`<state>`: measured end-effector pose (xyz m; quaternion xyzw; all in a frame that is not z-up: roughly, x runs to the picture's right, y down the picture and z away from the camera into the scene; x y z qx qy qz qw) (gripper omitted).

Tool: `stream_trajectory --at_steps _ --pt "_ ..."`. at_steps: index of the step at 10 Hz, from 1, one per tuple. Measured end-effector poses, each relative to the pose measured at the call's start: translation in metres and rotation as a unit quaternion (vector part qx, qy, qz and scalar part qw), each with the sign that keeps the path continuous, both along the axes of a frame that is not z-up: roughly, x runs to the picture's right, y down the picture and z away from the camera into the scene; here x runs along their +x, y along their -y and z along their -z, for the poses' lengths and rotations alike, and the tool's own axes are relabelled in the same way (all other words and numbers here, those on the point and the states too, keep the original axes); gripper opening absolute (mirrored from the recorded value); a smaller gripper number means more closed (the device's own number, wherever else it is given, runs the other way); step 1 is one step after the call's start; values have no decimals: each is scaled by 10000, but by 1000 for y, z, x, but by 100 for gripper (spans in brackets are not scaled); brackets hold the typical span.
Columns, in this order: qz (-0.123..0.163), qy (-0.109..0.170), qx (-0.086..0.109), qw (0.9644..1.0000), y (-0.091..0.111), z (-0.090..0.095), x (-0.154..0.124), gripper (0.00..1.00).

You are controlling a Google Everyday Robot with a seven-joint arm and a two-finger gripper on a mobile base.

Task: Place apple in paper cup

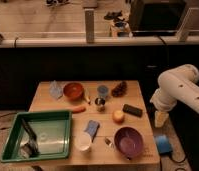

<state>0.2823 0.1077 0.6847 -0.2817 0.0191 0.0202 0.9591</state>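
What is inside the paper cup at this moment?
Only white interior shows in the paper cup; its near wall hides part of the inside. The apple lies outside on the table; the gripper hangs beyond the table's right edge, empty.

The table (143,127) is matt wood, the tray (43,114) glossy green plastic, the metal cup (100,103) shiny, the paper cup (83,142) matt white, and the apple (118,116) smooth-skinned. The gripper (160,119), beyond the table's right edge, looks like smooth pale plastic.
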Motion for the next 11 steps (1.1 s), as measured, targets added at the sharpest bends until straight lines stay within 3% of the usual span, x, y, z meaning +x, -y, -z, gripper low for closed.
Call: stream_trajectory --at_steps 8,11 --pt "28 7 5 10000 0 -2 -1 80" --pt "368 258 81 9990 3 -25 -38 80"
